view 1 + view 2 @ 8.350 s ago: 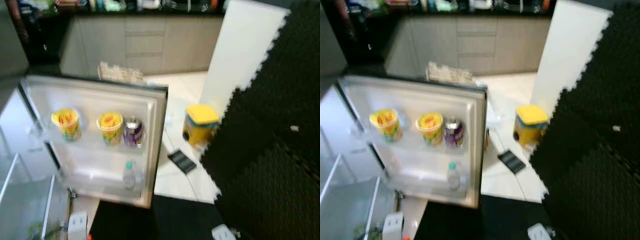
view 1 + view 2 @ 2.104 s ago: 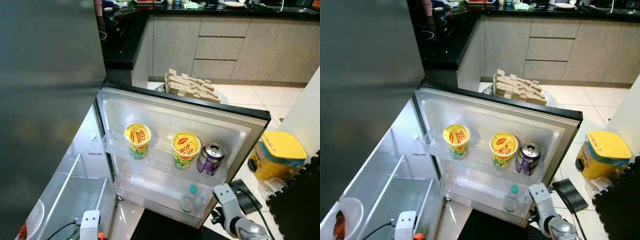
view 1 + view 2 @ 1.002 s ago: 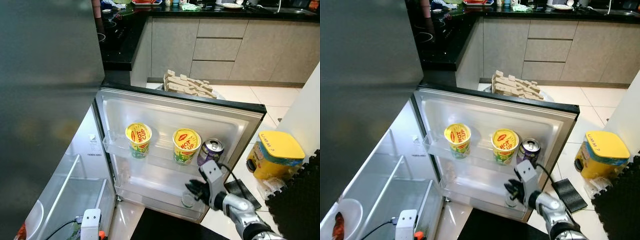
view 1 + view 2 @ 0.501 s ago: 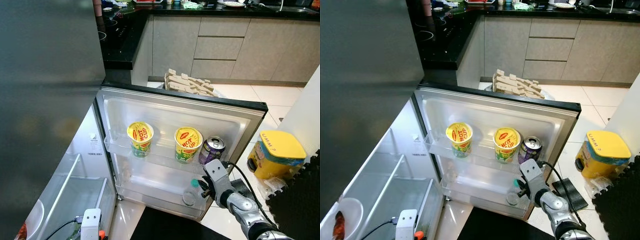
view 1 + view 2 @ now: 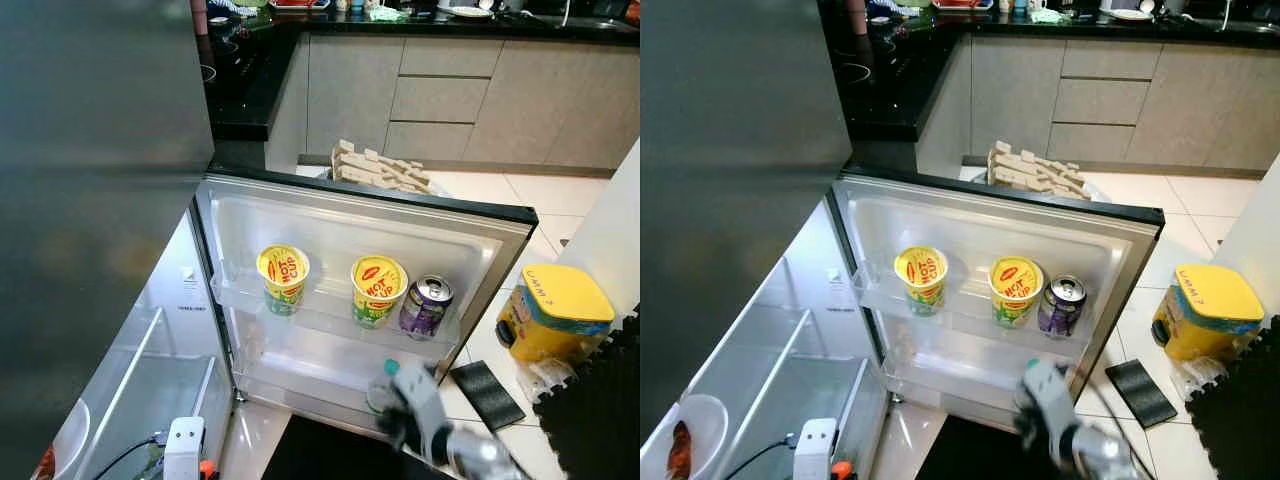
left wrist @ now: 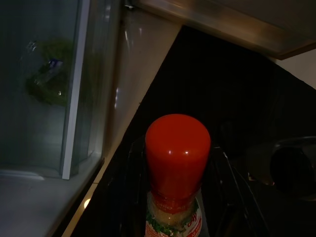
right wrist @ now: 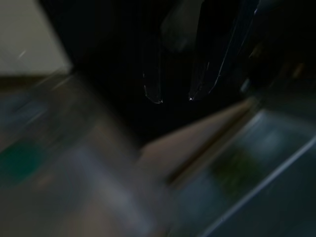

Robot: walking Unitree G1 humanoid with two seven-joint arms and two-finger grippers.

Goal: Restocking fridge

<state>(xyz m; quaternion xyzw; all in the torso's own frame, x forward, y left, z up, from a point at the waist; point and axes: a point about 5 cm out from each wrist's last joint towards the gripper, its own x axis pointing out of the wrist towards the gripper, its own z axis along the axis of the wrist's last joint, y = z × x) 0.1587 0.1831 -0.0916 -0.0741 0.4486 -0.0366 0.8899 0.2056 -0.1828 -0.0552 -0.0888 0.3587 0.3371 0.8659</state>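
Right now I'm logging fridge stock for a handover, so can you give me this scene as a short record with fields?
fridge door: open
upper door shelf: two yellow noodle cups and a purple can, upright in a row
lower door shelf: small bottle with green cap
right gripper: blurred, in front of the lower door shelf
left gripper: jaws around a red-capped bottle
floor right of door: yellow-lidded tub
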